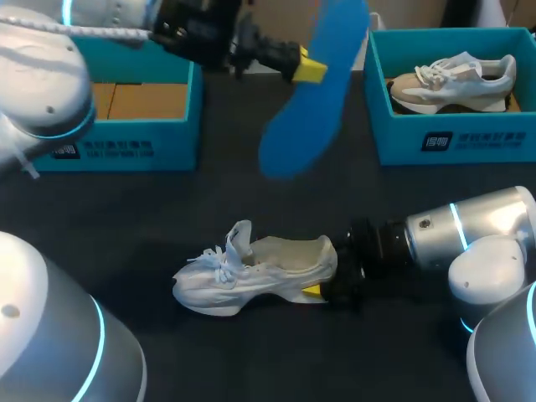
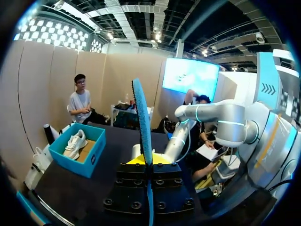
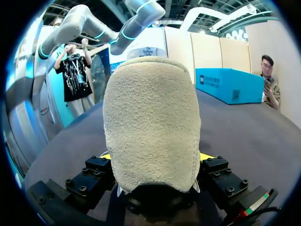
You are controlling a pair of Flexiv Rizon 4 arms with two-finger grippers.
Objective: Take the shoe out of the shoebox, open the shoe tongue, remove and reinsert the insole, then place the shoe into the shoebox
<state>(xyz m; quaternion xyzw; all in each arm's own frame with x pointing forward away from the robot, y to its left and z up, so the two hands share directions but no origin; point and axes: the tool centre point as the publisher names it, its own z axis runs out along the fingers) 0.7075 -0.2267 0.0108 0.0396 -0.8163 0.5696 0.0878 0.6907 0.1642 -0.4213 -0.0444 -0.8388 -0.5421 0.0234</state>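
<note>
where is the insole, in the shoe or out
Out: the left pincer holds the insole in the air, away from the shoe.

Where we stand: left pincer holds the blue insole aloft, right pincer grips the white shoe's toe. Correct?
Not the toe: the head view shows the right pincer gripping the white shoe by its heel. The left pincer does hold the blue insole aloft.

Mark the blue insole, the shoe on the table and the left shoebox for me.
blue insole (image 1: 314, 88), head view, middle of its flat face
shoe (image 1: 268, 270), head view, side of the upper
left shoebox (image 1: 172, 142), head view, front wall
</note>
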